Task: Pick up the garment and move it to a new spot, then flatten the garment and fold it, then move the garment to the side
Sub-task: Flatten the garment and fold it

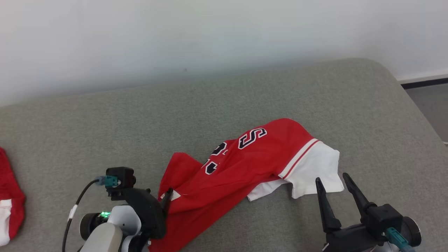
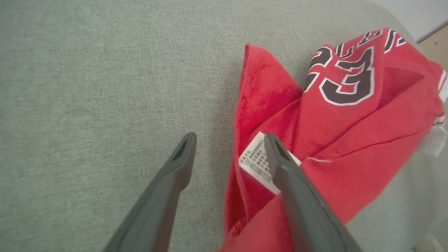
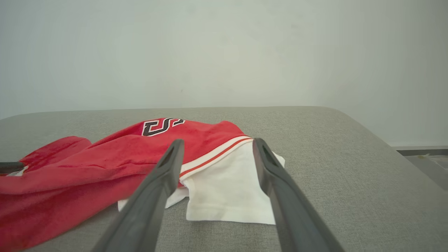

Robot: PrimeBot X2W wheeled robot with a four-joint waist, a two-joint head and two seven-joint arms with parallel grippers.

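Note:
The garment (image 1: 245, 164) is a red jersey with black lettering and a white sleeve, lying crumpled on the grey padded surface (image 1: 210, 105). My left gripper (image 1: 167, 194) is at the garment's lower left edge. In the left wrist view the left gripper (image 2: 231, 138) is open and holds nothing; one of its fingers (image 2: 280, 157) lies over the white care label (image 2: 255, 161) of the garment (image 2: 350, 115). My right gripper (image 1: 332, 179) is open just in front of the white sleeve (image 1: 315, 164). In the right wrist view the right gripper (image 3: 218, 141) frames the sleeve (image 3: 227, 189) without touching it.
Another red and white piece of cloth (image 1: 8, 199) lies at the far left edge. A pale wall (image 1: 210, 35) runs behind the surface. The surface's rounded right edge drops to the floor (image 1: 432, 105). Open grey surface lies behind the garment.

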